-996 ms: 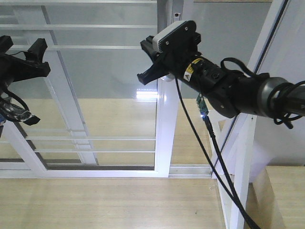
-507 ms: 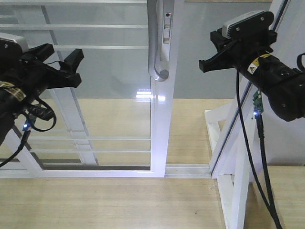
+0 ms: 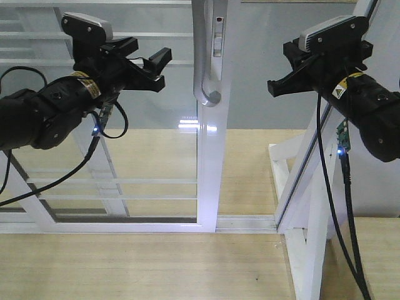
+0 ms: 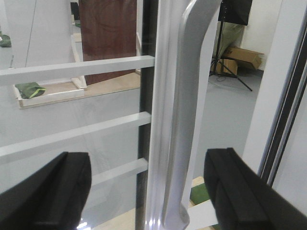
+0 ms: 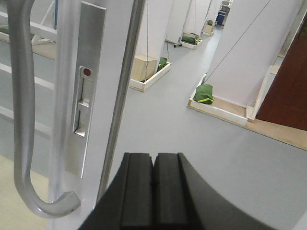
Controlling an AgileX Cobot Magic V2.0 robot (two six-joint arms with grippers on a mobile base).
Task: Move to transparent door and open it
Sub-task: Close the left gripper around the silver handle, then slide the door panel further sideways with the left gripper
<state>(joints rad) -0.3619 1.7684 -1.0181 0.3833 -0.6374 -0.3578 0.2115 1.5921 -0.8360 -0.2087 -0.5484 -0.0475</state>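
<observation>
The transparent door (image 3: pixel 156 156) is a glass panel in a glossy white frame with thin white bars. Its curved grey handle (image 3: pixel 201 62) runs down the right stile. My left gripper (image 3: pixel 163 69) hangs open just left of the handle, apart from it. In the left wrist view the handle (image 4: pixel 192 120) stands ahead between the two black fingers (image 4: pixel 48 191), untouched. My right gripper (image 3: pixel 274 87) hovers right of the stile, shut on nothing. The right wrist view shows its shut pads (image 5: pixel 153 191), with the handle (image 5: pixel 21 120) and a lock plate (image 5: pixel 88 96) to their left.
Behind the door at the left is a second barred glass panel (image 3: pixel 87 181) without a handle. A slanted white frame and stand (image 3: pixel 312 206) rise at the right. A floor track (image 3: pixel 247 222) runs along the wooden floor. Black cables (image 3: pixel 344 206) hang from my right arm.
My left arm has risen and swung right, bringing its open gripper close to the handle. My right gripper drew back rightward off the stile a second ago and has since held still.
</observation>
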